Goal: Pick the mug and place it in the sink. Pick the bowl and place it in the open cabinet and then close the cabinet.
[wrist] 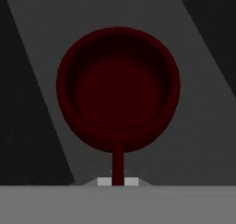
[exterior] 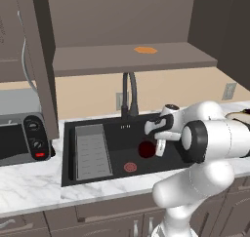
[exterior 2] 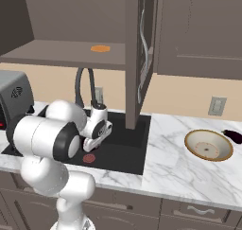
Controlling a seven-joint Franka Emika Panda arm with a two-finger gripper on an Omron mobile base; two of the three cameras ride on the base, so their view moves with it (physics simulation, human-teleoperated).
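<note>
I see the dark red mug (exterior: 146, 149) upright over the black sink (exterior: 88, 128); tan bowl (exterior 2: 208, 145) sits on the counter; cabinet (exterior: 127, 60) door stands open.

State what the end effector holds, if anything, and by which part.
The end effector holds the mug by its handle, over the sink.

White arm rising from its base at the front edge of the tabletop, elbow bent, forearm reaching forward and down over the sink (exterior: 68, 148). Wrist pitched so that the hand points downward. Gripper (exterior: 160, 148) low within the basin, near its right half. Fingers closed, pinching the thin handle of the mug (wrist: 117, 89), which hangs just beyond the fingertips with its open mouth toward the hand camera.
</note>
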